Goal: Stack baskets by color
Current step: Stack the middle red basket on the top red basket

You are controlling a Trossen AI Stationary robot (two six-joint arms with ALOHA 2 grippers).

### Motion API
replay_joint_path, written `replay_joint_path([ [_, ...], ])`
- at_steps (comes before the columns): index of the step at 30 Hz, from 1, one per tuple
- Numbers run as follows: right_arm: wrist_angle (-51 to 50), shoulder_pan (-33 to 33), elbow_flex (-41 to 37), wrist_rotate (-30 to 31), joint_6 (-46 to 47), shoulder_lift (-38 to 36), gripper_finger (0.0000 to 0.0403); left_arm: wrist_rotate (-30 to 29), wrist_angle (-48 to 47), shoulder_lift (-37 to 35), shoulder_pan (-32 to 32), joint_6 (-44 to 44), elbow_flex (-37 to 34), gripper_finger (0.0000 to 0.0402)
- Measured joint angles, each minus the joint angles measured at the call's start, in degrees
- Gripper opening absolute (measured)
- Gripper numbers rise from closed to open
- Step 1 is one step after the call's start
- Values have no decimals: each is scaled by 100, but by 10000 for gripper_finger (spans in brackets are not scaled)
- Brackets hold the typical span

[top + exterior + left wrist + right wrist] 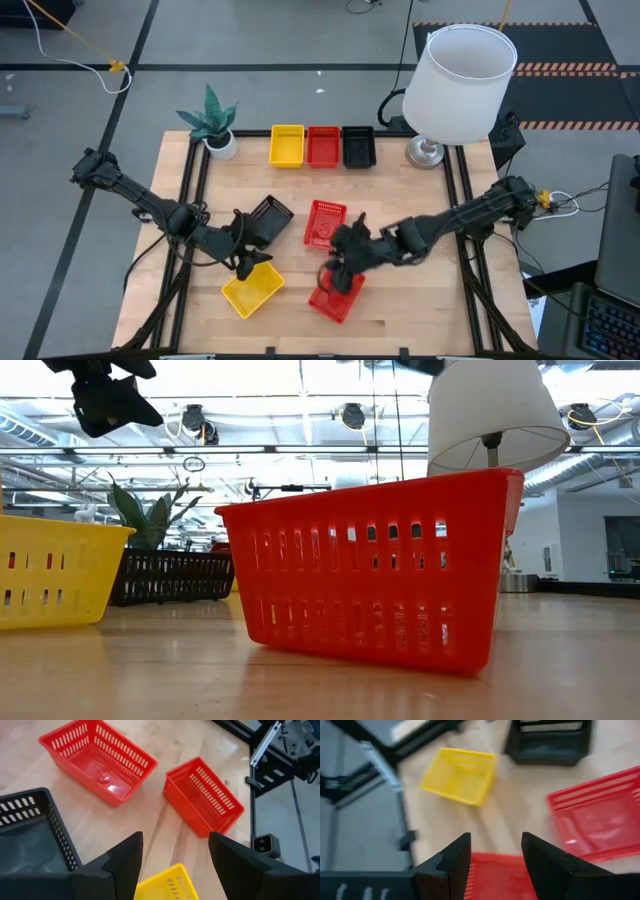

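Three baskets stand in a row at the table's far edge: yellow [287, 145], red [323, 145] and black [358, 146]. Loose on the table are a black basket [268, 218], a red basket [325, 222], a yellow basket [252, 290] and a second red basket [335, 297]. My left gripper [250, 262] hangs open above the yellow basket's far rim [165, 885], its fingers [127, 855] clear of it. My right gripper [340, 277] hangs open over the near red basket [495, 875], touching nothing.
A white lampshade on a lamp [460, 75] stands at the far right corner, and a plant in a white pot [215, 125] at the far left. Black rails [190, 190] run along the table's left and right sides. Bare wood lies between the row and the loose baskets.
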Motion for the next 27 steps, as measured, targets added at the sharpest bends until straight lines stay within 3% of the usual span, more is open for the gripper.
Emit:
replay_joint_path([
  [12,-391,-977,-173,-223,-2969,116,168,-396,9,0,-252,-567,0,227],
  [17,388,-1241,-667,-1000,-3024,229,168,-596,8,0,-286,-767,-2,227],
  [27,1582,-1266,-1608,-1408,-3295,258,168,-675,4,0,-282,-842,-2,227],
])
